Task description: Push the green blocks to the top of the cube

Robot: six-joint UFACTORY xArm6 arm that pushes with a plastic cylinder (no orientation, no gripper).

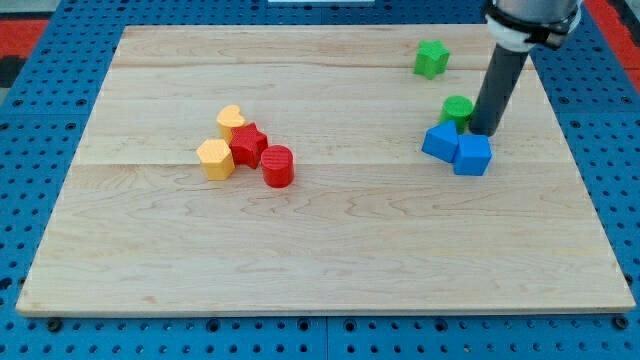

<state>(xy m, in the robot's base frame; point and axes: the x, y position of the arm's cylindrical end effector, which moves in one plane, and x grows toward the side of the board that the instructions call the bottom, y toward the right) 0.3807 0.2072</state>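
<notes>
While my tip point(484, 133) rests on the worktop point(320, 250), green cylinder point(457, 108) touching its left, blue cube point(473, 155) just below, green star block point(431, 58) well above-left, no gripper fitted.

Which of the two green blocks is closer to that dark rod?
The green cylinder, just left of my tip beside the blue blocks; the green star-like block sits farther up.

Pale matt wooden board point(330, 240) with visible grain, smooth glossy-looking green cylinder point(457, 108), matt dark rod point(497, 85)

A robotics lab bench: wooden board point(320, 230) on blue perforated table point(40, 120), small coloured blocks.
</notes>
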